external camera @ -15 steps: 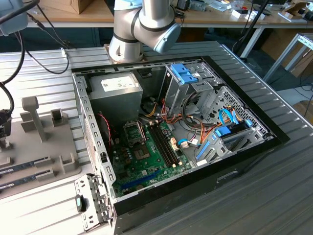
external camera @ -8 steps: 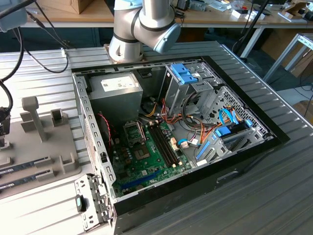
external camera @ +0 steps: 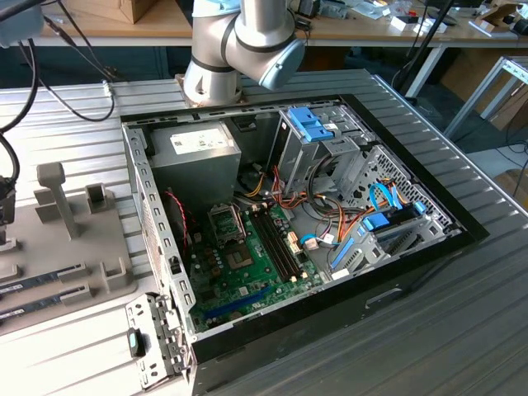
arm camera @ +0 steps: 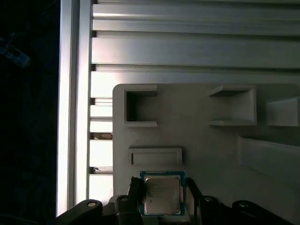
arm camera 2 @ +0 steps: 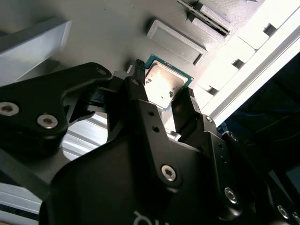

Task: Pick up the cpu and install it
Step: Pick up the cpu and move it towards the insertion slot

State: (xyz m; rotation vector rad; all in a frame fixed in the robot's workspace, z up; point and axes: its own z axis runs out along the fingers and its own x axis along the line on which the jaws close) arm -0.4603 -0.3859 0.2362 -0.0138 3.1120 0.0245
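There is one arm (external camera: 239, 37). In the exterior view its base stands at 12 o'clock, behind one open computer case (external camera: 412, 247) that lies on the ribbed metal tabletop (external camera: 462, 330). A fat joint with a blue cap leans over the case's back edge. Inside the case lies one green motherboard (external camera: 247, 280), with one square socket (external camera: 227, 221) toward its 11 o'clock corner. At 9 o'clock from the case sits one grey fixture plate (external camera: 74, 247). Two memory sticks (external camera: 45, 276) lie in its slots, and what may be a third is cut off by the frame edge.

The first wrist view looks straight down on this plate. It shows two square pockets (arm camera: 140, 105), one low rectangular frame (arm camera: 154, 156) and one cpu (arm camera: 161, 196), silvery top up with a thin green rim. The cpu is just beside the rectangular frame, over the plate.

The one gripper (arm camera 2: 162, 83) points down at the plate. Its two black fingers (arm camera 2: 137, 91) stand on opposite sides of the cpu and are closed against its two edges, so it grips the chip. Whether the cpu rests on the plate or hangs just clear of it cannot be told.
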